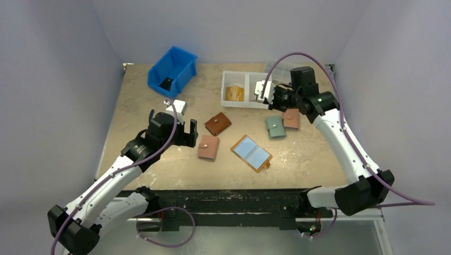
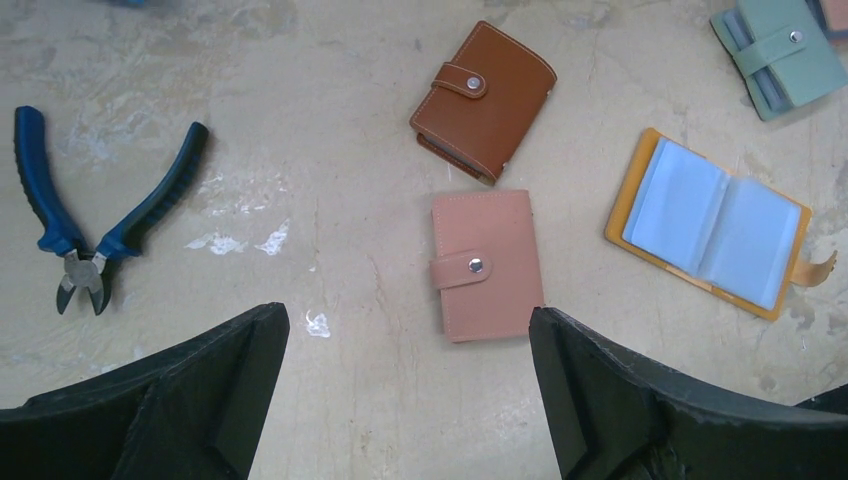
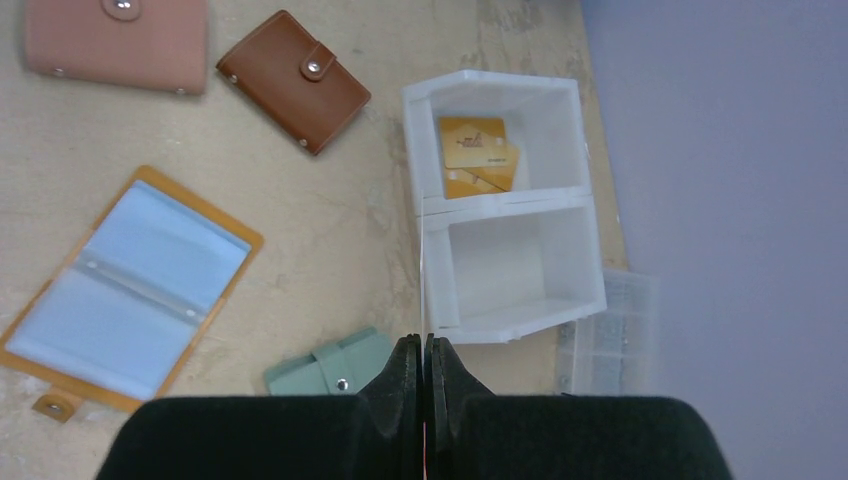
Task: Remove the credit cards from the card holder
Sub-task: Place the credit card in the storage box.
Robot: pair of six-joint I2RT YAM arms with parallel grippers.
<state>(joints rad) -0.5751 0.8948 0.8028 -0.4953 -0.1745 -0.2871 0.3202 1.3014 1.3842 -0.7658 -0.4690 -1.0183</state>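
Left fingers point(image 2: 408, 318) spread empty left of the open card holder point(image 2: 715, 235); right fingers point(image 3: 422, 352), beyond it, pinch a credit card point(image 3: 422, 290) edge-on.

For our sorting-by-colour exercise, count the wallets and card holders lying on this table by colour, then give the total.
Pink wallets: 2
Brown wallet: 1
Pale green wallet: 1
Mustard-orange card holder, lying open: 1
Total: 5
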